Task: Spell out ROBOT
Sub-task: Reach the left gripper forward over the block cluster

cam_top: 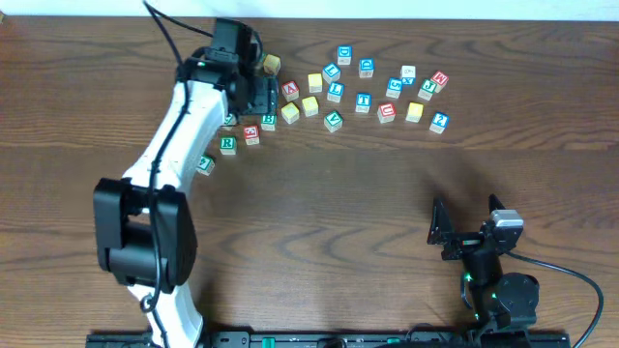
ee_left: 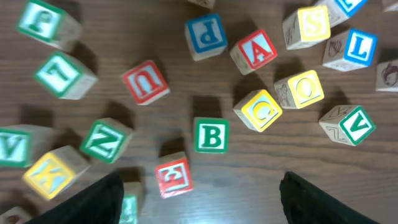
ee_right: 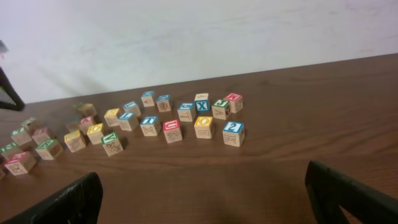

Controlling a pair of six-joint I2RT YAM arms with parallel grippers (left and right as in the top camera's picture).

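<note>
Mid-frame at the left wrist, green B [ee_left: 211, 135] lies loose above the wide left end effector [ee_left: 200, 182]; right end effector [ee_right: 202, 173] wide, empty.

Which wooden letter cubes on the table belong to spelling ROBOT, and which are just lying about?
Belong to the job:
- wooden cube with a green B
- wooden cube with a yellow O
- wooden cube with a green R

Just lying about:
- wooden cube with a red U
- wooden cube with a red A
- wooden cube with a blue P
- wooden cube with a green V
</note>
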